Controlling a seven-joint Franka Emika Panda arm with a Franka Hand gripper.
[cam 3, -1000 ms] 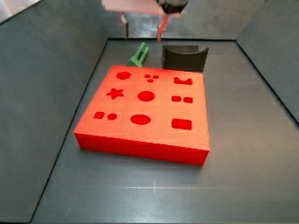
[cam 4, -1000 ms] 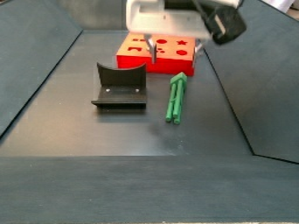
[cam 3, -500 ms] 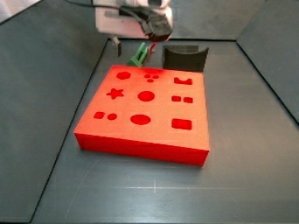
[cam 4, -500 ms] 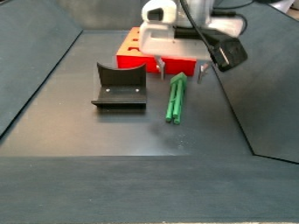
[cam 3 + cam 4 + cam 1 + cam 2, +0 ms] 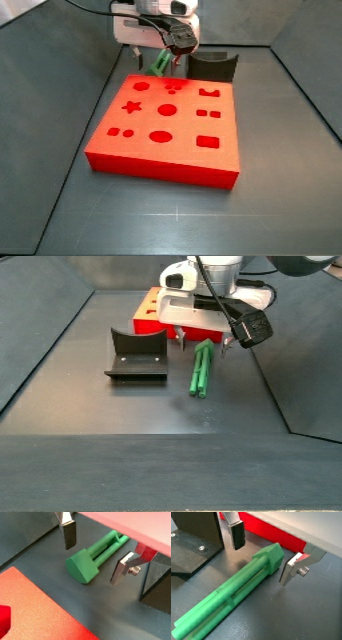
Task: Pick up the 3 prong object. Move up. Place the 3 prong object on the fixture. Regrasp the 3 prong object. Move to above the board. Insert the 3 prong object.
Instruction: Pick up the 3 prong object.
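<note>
- Green 3 prong object [image 5: 201,368] lies flat on the dark floor [image 5: 160,466], lengthwise between the fixture [image 5: 136,354] and the sloping side wall, one end near the board [image 5: 187,318].
- In a wrist view the 3 prong object [image 5: 234,592] runs as a long ribbed bar, and my two fingers stand on either side of one end of it, apart from it, not touching.
- In a wrist view the same piece [image 5: 97,556] shows a broad flat head nearest the camera, with thinner rods behind it; I cannot tell how many rods.
- My gripper [image 5: 264,554] is spread wide and holds nothing: one dark-padded finger [image 5: 237,534] stands on the fixture's side of the piece, the silver finger [image 5: 291,569] on the other.
- My gripper [image 5: 198,344] sits low over the far end of the green piece in a side view, just beside the board's edge, with the white wrist and a black cable above it.
- In a side view my gripper [image 5: 163,60] is beyond the board's far edge, with a bit of the green piece [image 5: 160,62] visible under it and the fixture [image 5: 211,65] just beside.
- The board [image 5: 167,122] lies flat, its top showing a star, circles, squares and an oval as cut-outs, all open.
- The fixture stands upright on its base plate, with its curved notch unoccupied.
</note>
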